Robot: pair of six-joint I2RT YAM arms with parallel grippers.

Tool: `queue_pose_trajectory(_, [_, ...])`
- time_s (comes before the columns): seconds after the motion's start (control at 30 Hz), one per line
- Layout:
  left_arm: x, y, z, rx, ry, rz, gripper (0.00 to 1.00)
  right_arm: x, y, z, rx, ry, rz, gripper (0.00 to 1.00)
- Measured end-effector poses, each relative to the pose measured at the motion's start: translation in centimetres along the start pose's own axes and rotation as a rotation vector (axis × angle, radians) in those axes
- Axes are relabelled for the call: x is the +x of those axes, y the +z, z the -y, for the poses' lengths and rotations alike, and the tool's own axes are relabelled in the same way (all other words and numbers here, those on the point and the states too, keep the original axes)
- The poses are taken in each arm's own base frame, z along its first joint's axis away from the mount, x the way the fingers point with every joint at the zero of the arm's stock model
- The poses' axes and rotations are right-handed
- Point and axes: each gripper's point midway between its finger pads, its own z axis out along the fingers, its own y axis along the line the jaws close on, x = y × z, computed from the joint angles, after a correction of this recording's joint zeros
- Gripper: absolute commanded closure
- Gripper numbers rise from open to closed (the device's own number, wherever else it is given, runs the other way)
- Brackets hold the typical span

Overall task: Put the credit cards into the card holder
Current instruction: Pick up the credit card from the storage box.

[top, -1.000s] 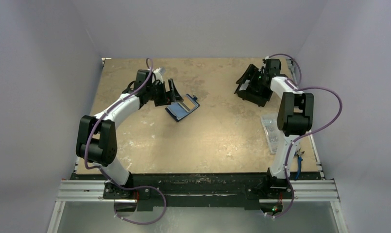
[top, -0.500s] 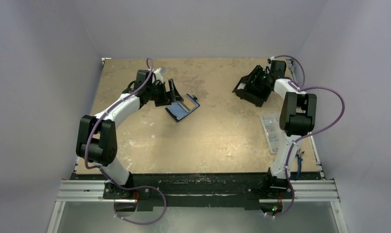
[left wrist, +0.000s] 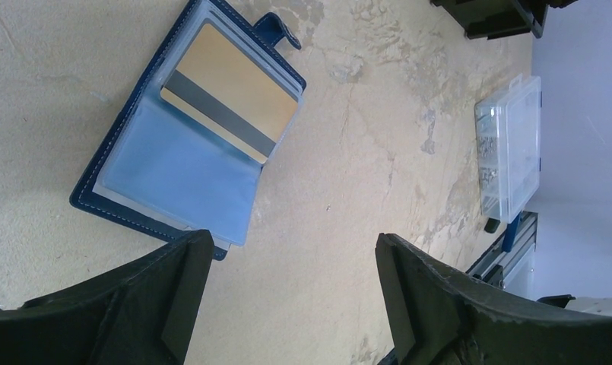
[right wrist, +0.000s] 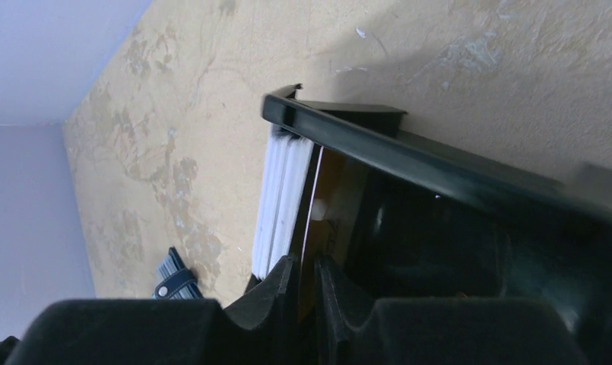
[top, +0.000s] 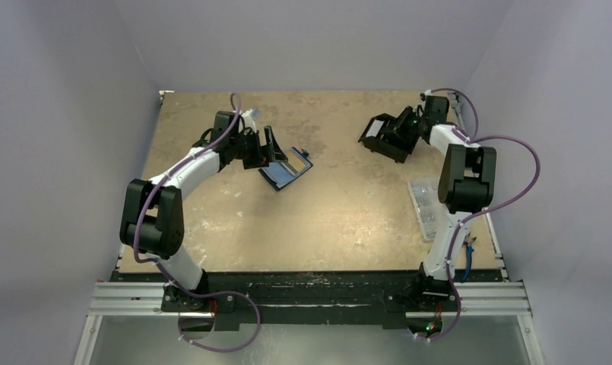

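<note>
The card holder (top: 286,169) lies open on the table left of centre, navy outside with pale blue sleeves. In the left wrist view a gold credit card (left wrist: 230,103) with a dark stripe sits in the far sleeve of the card holder (left wrist: 181,167). My left gripper (top: 271,146) hovers beside the holder; its jaws (left wrist: 291,247) stand wide open over bare table. My right gripper (top: 405,125) reaches into the black box (top: 385,137) at the back right. Its fingers (right wrist: 304,262) are shut on the thin edge of a gold credit card (right wrist: 309,228) inside the black box (right wrist: 439,163).
A stack of white cards (right wrist: 283,198) stands in the black box beside the gripped card. A clear plastic compartment box (top: 426,205) lies near the right table edge, also in the left wrist view (left wrist: 508,144). The holder's strap (right wrist: 173,285) shows far off.
My right gripper has gone from open to shut on a card in the black box. The box has tipped and slid a little leftward. The left arm has not moved.
</note>
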Motion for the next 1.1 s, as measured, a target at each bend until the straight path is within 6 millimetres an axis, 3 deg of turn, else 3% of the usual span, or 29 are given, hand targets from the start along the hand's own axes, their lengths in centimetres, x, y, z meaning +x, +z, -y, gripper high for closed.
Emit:
queue_pose_trajectory(0.27, [0.1, 0.1, 0.2, 0.004, 0.004, -0.004, 0.16, 0.6, -0.7, 1.2, 0.020, 0.028, -0.007, 0.94])
queue_pose_trajectory(0.53, [0.2, 0.1, 0.2, 0.006, 0.004, -0.006, 0.16, -0.8, -3.6, -0.3, 0.029, -0.016, 0.025, 1.00])
queue_pose_trajectory(0.83, [0.5, 0.6, -0.9, -0.039, -0.010, -0.013, 0.17, -3.3, -7.5, 0.0, 0.327, -0.237, 0.158, 1.00])
queue_pose_trajectory(0.93, [0.5, 0.7, -1.5, -0.068, -0.015, -0.010, 0.18, -4.0, -8.4, -2.7, 0.429, -0.395, 0.245, 1.00])
queue_pose_trajectory(1.1, [0.4, 1.0, -2.2, -0.094, -0.020, -0.001, 0.25, -1.8, -8.3, -10.7, 0.407, -0.648, 0.338, 1.00])
